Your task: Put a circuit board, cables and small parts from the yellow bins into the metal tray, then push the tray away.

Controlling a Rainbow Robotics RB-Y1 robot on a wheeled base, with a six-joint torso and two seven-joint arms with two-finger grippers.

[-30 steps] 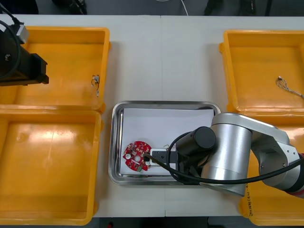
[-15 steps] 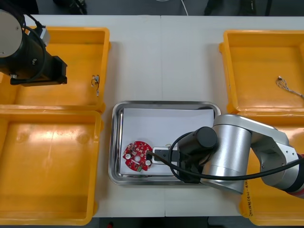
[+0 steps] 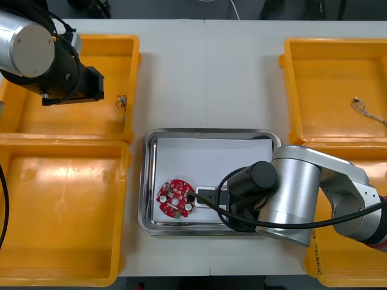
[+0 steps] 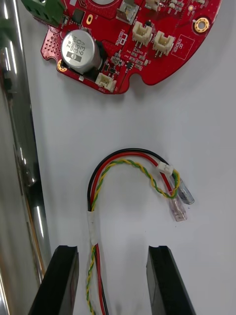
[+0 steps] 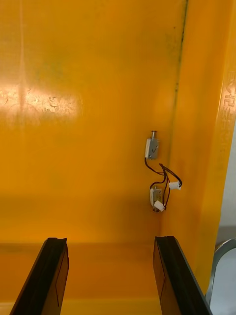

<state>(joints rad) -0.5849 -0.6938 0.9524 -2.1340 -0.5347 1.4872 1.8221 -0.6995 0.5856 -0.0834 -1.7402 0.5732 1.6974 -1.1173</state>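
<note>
Work for my left gripper point(image 5: 109, 241) lies in the yellow bin point(image 3: 66, 121) left of the metal tray point(image 3: 208, 134), on the far row. Its jaws stand wide apart above the bin floor, holding nothing. To do this well, I judge I should centre over the small metal parts point(image 5: 152, 146), which lie close against the bin wall nearest the tray. Then I should drop straight down so one finger slips between wall and parts without scraping. Because thin wires link the two pieces, a grip on one may drag the other, so the lift should be slow. My right gripper point(image 4: 113, 248) is low inside the tray, jaws also apart, with the cable point(image 4: 91, 221) lying loose between them.

The bin is smooth, glossy moulded plastic with steep walls. The tray is shiny steel with a rolled rim and a white lining. The circuit board point(image 4: 147, 49), in the tray's near left part, is round, red and rigid. The cable is limp, with red, black and yellow strands ending in small clear plugs. The metal parts are tiny, hard, boxy blocks.
</note>
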